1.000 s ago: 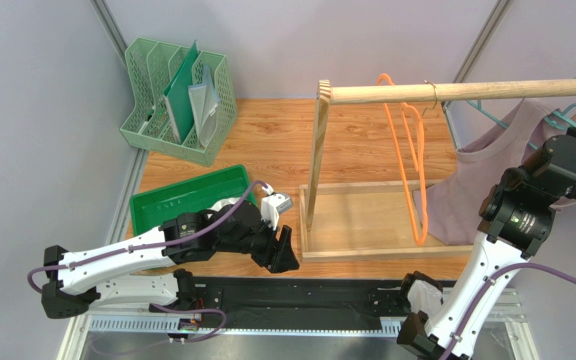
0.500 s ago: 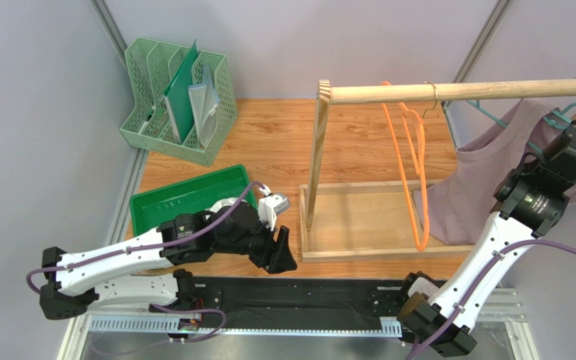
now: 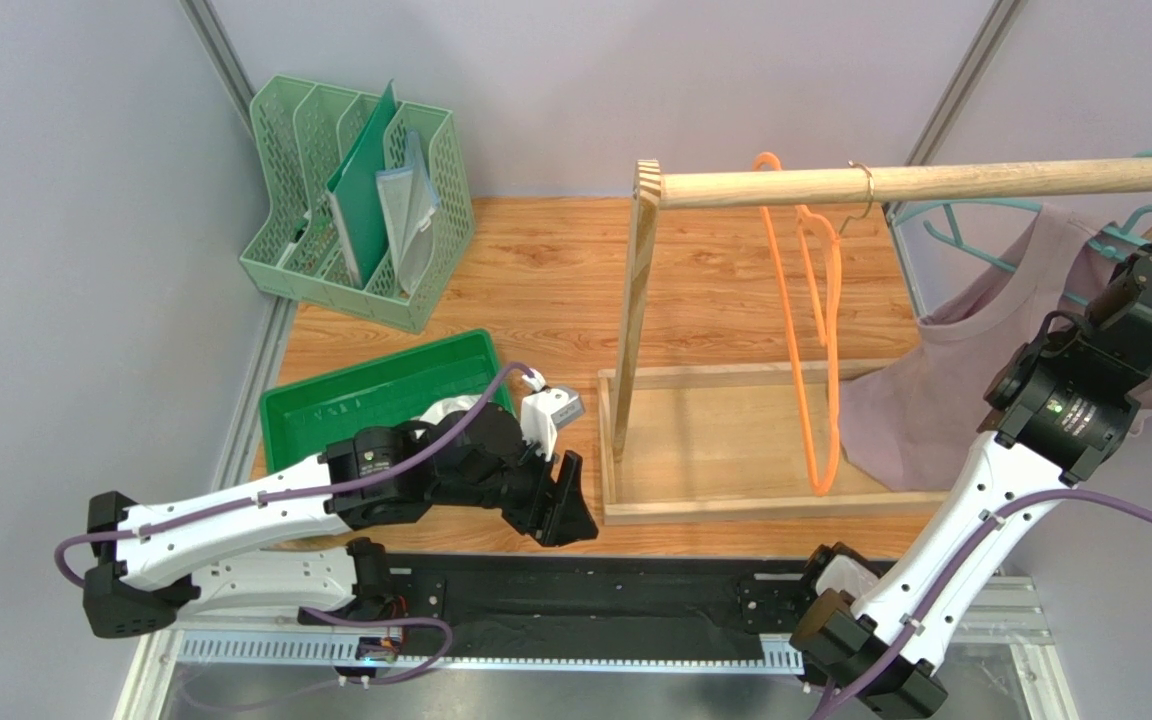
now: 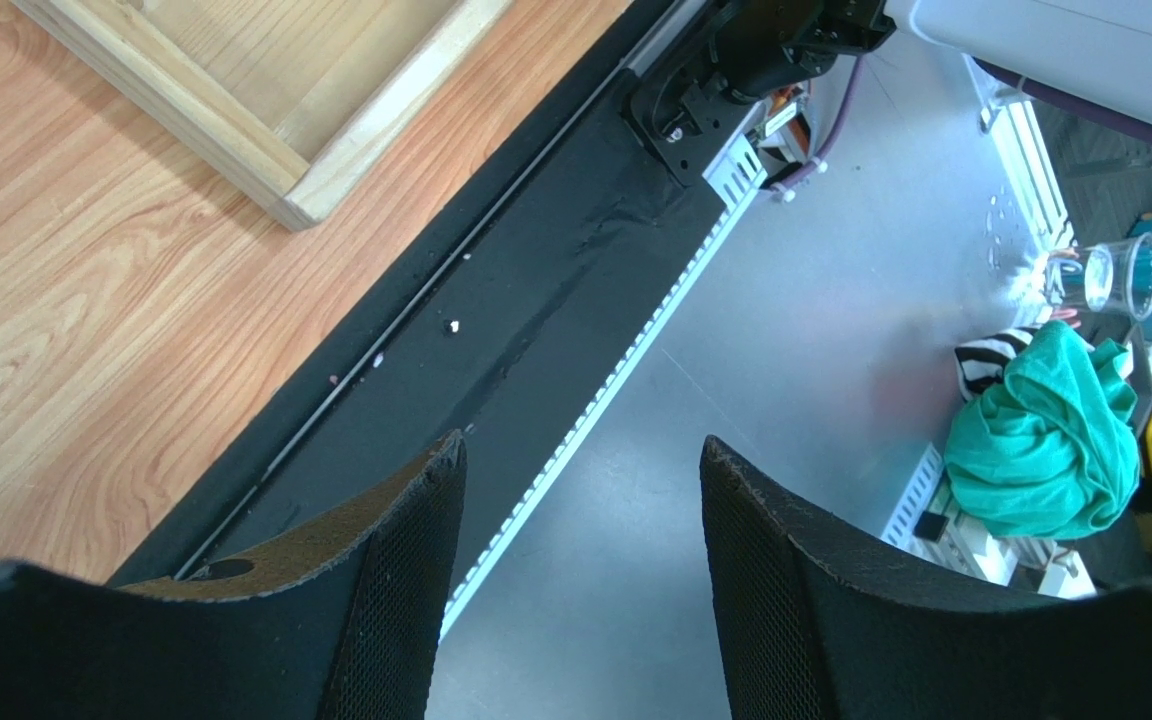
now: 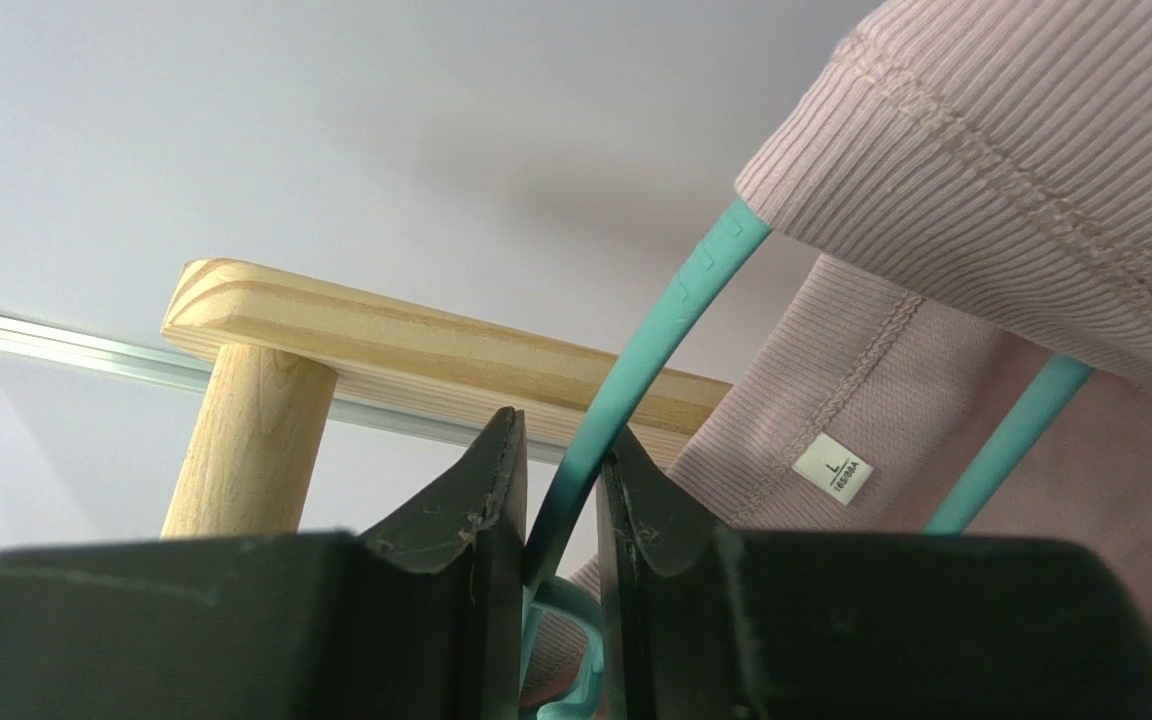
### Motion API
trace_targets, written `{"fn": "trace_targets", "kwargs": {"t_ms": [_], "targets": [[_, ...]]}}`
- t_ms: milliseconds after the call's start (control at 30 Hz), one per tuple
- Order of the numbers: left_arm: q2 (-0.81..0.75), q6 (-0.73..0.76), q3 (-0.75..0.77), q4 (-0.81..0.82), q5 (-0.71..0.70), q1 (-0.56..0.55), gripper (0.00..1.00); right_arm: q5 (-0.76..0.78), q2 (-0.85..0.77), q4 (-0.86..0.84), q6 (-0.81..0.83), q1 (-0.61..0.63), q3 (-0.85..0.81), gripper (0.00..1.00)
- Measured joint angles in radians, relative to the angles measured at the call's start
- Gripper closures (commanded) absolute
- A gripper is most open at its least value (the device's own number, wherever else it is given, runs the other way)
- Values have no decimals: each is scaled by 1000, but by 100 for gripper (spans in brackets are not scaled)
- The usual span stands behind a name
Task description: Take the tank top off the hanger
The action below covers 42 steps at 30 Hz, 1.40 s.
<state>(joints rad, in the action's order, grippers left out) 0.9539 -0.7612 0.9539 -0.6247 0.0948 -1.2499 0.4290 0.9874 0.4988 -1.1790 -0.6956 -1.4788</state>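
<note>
Bright, even, diffuse light; soft shadows, mostly sharp focus.

Top external sits high behind the arm bases, tilted down and forward, wide over the whole table point(image 3: 537, 300); left wrist cam is low and close, aimed down past the left gripper point(image 4: 582, 450) at the table's near edge and the floor beyond; shares the rack base point(image 4: 289, 158) corner with top view; right wrist cam is very close, aimed upward past the right gripper point(image 5: 560, 435) at the teal hanger point(image 5: 642, 360), tank top point(image 5: 988, 135) and rack rail point(image 5: 244, 435); top view shows that same right end
</note>
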Motion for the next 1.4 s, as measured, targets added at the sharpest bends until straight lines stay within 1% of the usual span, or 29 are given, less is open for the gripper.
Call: {"fn": "trace_targets", "kwargs": {"t_ms": [33,267,600,800,967,1200,1400], "targets": [[-4,0,0,0,0,0,36,-4,0,-1,-2,0,-1,100],[-40,0,-10,0,-6,0,36,-39,-18,23,-11,-2,-9,100],[-106,5,-20,-3,-16,0,36,-163,-48,138,-108,-2,-62,100],[-175,6,-49,-9,-16,0,36,-184,-82,223,-135,0,-117,100],[-225,7,-72,-17,-16,0,36,-230,-111,259,-174,0,-138,100],[-269,8,-88,-22,-17,0,36,-291,-100,272,-232,0,-164,100],[-317,8,-143,-8,-16,0,36,-327,-95,279,-262,0,-202,100]]}}
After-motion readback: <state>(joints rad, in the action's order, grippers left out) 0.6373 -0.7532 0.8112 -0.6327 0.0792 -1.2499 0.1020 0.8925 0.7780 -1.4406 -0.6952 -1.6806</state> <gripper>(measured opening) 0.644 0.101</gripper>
